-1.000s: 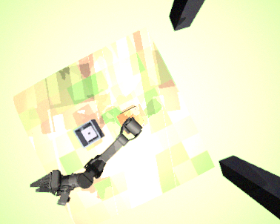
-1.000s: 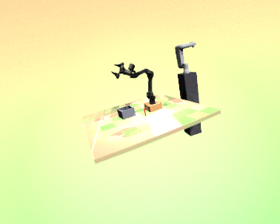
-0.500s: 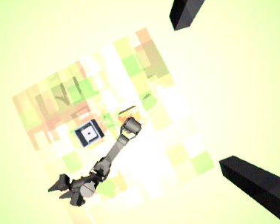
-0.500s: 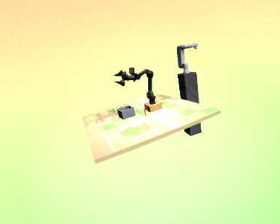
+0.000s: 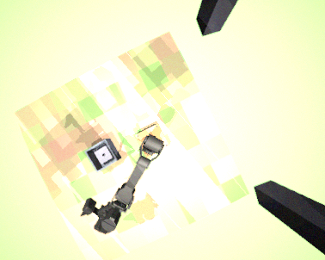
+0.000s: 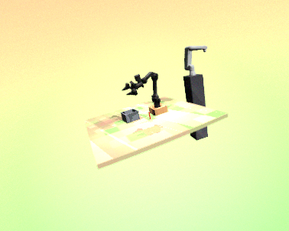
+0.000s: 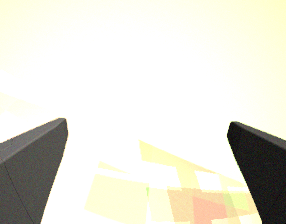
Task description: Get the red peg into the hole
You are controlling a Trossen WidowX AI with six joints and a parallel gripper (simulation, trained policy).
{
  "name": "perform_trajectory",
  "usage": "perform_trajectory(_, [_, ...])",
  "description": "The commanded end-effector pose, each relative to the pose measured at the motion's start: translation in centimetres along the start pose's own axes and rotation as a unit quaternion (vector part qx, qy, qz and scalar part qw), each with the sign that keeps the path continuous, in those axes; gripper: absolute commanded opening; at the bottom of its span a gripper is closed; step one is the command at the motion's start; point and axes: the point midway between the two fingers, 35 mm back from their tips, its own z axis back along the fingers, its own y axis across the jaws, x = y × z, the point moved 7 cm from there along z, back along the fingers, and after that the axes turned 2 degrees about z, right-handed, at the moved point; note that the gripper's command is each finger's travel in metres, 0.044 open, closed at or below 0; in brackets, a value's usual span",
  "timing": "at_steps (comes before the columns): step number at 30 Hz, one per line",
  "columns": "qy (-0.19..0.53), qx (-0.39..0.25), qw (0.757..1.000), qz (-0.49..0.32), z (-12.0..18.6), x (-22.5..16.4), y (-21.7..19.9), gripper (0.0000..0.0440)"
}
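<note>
Two fingers (image 6: 132, 92) stand wide open with nothing between them, raised above the desk (image 5: 196, 129) (image 6: 117, 153) (image 7: 209, 205). Well apart from them and lower, the red peg (image 6: 150, 115) stands roughly upright on the desk, outside the open box (image 5: 116, 151) (image 6: 131, 116). It shows between the box and the orange block (image 6: 163, 110) under the black arm (image 5: 136, 174) (image 6: 155, 86), nearer the block; whether it touches the block I cannot tell. Inside the box, the top view shows a pale plate (image 5: 100, 158) at the bottom, with a small dark hole near its middle.
</note>
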Motion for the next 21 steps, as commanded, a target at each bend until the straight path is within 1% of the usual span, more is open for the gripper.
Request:
perform_trajectory(1, [0.046, 0.045, 0.997, -0.044, 0.5, -2.0, 1.7, 0.0440])
perform_trajectory(6, [0.106, 0.080, 0.986, -0.097, 1.3, -4.2, 3.2, 0.0440])
perform_trajectory(11, [0.172, 0.101, 0.968, -0.150, 2.2, -6.4, 4.4, 0.0440])
perform_trajectory(16, [0.239, 0.105, 0.944, -0.202, 3.2, -8.6, 5.1, 0.0440])
perform_trajectory(21, [0.306, 0.093, 0.914, -0.250, 4.2, -10.8, 5.5, 0.0439])
